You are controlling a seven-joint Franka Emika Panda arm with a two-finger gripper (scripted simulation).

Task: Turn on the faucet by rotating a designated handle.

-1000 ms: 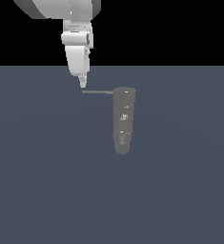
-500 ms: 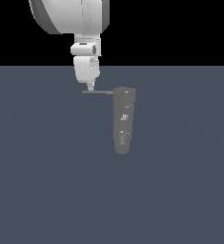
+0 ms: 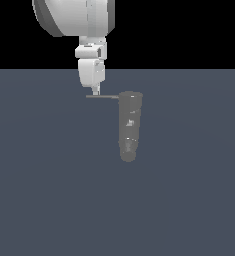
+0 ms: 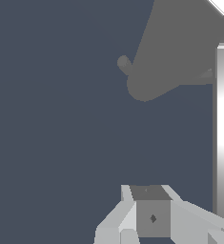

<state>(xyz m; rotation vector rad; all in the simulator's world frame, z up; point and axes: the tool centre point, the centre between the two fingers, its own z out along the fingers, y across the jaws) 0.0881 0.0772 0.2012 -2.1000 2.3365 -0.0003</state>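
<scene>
In the exterior view the gripper (image 3: 95, 92) hangs in the upper middle of the frame, its tip just above the outer end of the handle (image 3: 102, 97); whether its jaws are parted or closed cannot be told. Compared with half a second ago it has shifted slightly toward the faucet (image 3: 129, 125) at frame centre. The handle remains horizontal, pointing to the exterior view's left
</scene>
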